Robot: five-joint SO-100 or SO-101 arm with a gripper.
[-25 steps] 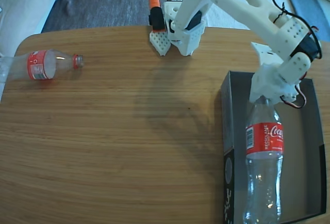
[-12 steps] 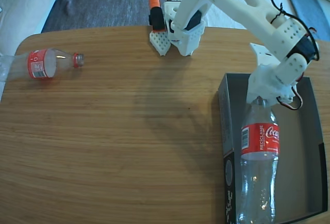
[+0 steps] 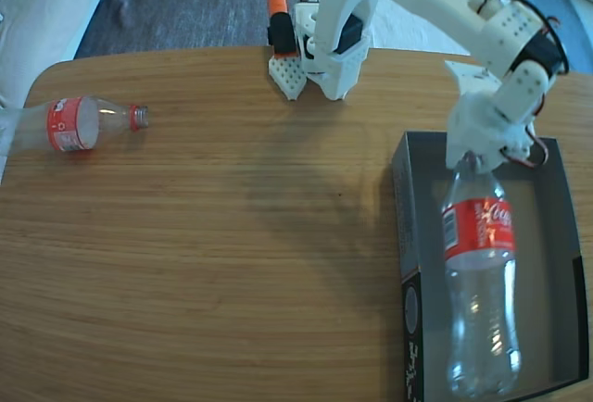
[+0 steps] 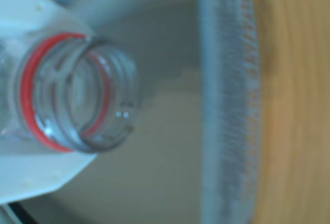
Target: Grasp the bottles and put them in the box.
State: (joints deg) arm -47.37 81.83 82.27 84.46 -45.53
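While my pincer [image 3: 474, 163] clamped one bottle's [image 3: 480, 300] neck over the box [image 3: 556, 272], its base neared the six-o'clock wall and risked snagging there.

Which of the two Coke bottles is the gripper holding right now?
The bottle over the box at the right of the fixed view; the gripper grips its neck. The other bottle lies untouched at the table's far left.
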